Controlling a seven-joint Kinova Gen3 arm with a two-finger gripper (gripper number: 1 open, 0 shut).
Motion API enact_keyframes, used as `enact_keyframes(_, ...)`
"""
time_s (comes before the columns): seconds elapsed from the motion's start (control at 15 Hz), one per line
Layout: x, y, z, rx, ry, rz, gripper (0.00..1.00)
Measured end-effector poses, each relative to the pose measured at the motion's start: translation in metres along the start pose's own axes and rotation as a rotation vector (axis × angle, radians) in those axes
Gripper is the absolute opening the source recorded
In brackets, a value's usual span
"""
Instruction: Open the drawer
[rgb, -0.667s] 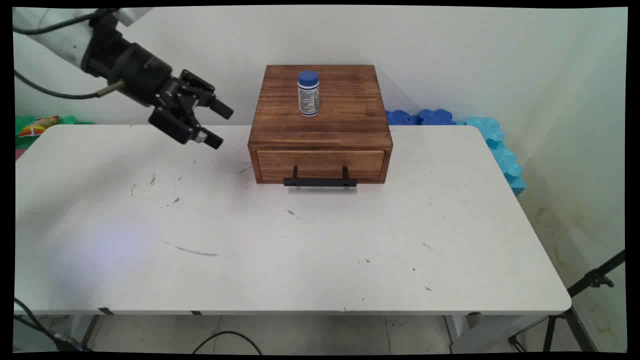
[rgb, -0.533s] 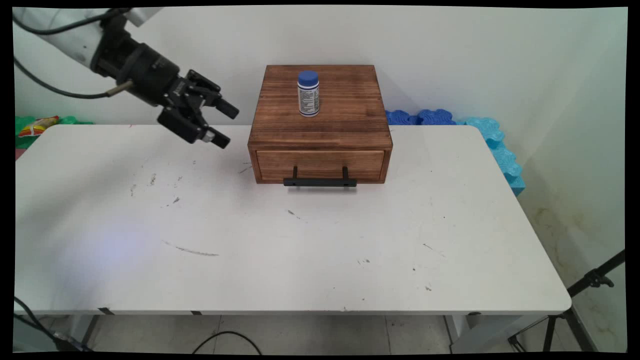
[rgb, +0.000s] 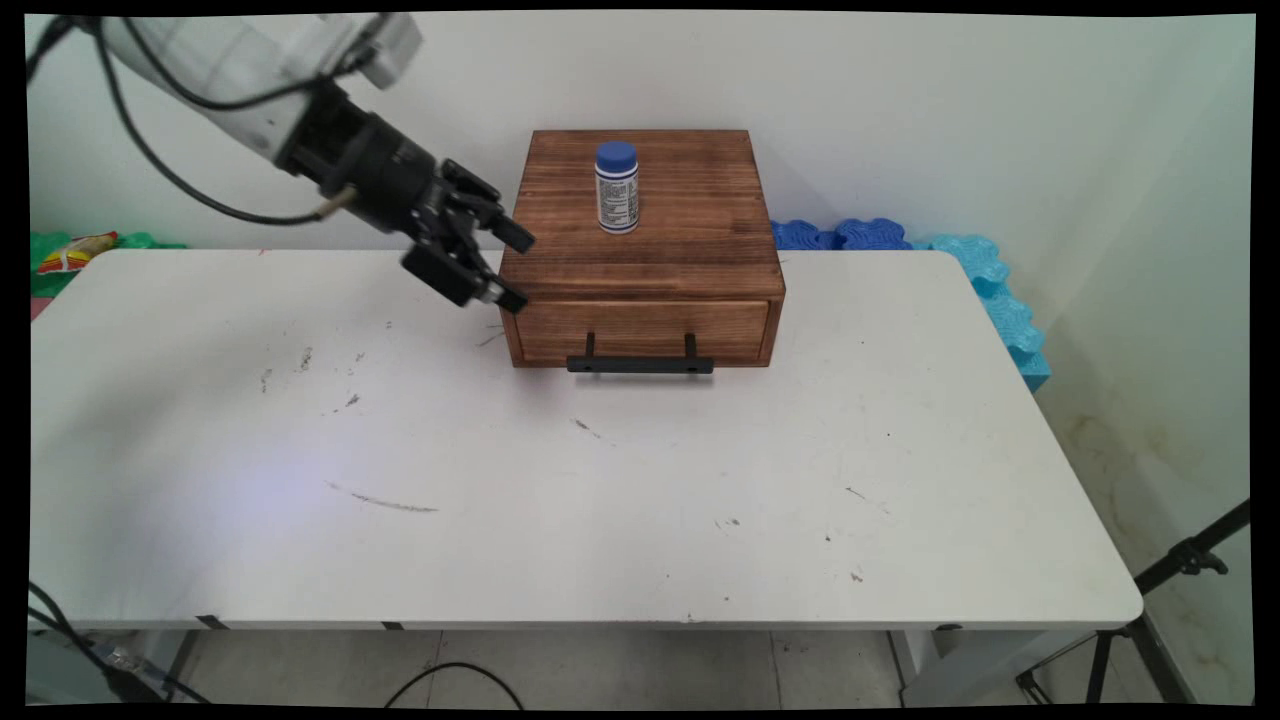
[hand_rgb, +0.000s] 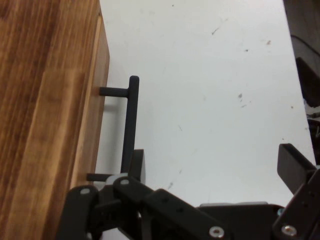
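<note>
Two black fingers of the gripper (rgb: 515, 268) stood spread apart with nothing between them, poised at the left front corner of the wooden drawer box (rgb: 640, 225). The box was dark-stained brown wood with a plain flat top and a single drawer front (rgb: 640, 330) carrying a black bar handle (rgb: 640, 364) on two short posts. It sat on the white table (rgb: 600, 480) immediately to the gripper's right in the main view, its corner edge just beside the fingertips; whether they touched it could not be told. On the box top, beyond the gripper and well apart from it, stood an upright white bottle (rgb: 616, 188) with a blue cap and a printed label (the print too small to read). In the hand view the wooden box (hand_rgb: 45, 120) filled the left side, cut off by the frame, with the handle (hand_rgb: 131, 125) projecting from it above the gripper (hand_rgb: 210, 170); the handle's lower post was partly hidden behind the gripper's linkage. The table (hand_rgb: 210, 75) there was scuffed with small dark marks.
</note>
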Motion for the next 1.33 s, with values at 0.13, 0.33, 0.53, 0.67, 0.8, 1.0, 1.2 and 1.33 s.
enact_keyframes(0.13,0.007,0.005,0.020,0.010,-0.018,-0.002,1.00)
enact_keyframes(0.33,0.015,0.010,0.055,0.030,-0.060,0.028,1.00)
enact_keyframes(0.53,0.022,0.011,0.085,0.056,-0.107,0.074,1.00)
enact_keyframes(0.67,0.027,0.009,0.107,0.085,-0.150,0.101,1.00)
enact_keyframes(0.8,0.031,0.006,0.126,0.117,-0.191,0.118,1.00)
enact_keyframes(1.0,0.035,0.002,0.150,0.150,-0.244,0.126,1.00)
enact_keyframes(1.2,0.035,0.002,0.169,0.164,-0.281,0.134,1.00)
enact_keyframes(1.33,0.034,0.003,0.181,0.167,-0.297,0.137,1.00)
